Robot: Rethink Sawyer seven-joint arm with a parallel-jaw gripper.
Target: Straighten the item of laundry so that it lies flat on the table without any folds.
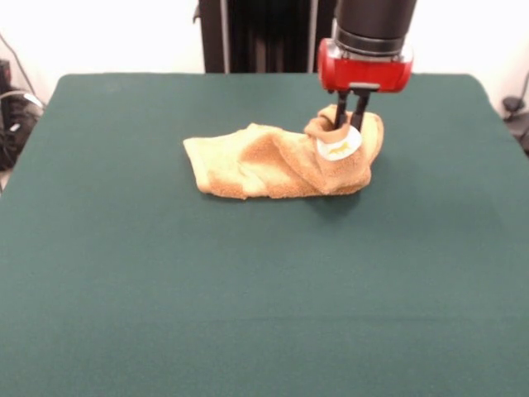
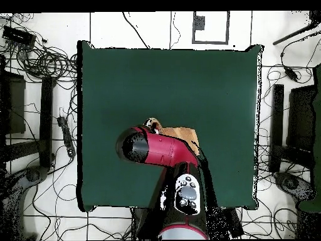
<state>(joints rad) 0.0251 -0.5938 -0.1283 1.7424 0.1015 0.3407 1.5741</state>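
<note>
Gripper (image 1: 350, 124) pinching a raised corner of the crumpled towel (image 1: 273, 163)

The two black fingers stand close together, closed on a fold at the towel's right end in the front view, beside its white tag (image 1: 339, 146). The towel lies bunched and twisted on the green table (image 1: 248, 281), slightly toward the robot's side of centre. To flatten it, I would lift only slightly and drag outward, away from the bunched bulk, so friction holds the far end while the twist unrolls.
</note>
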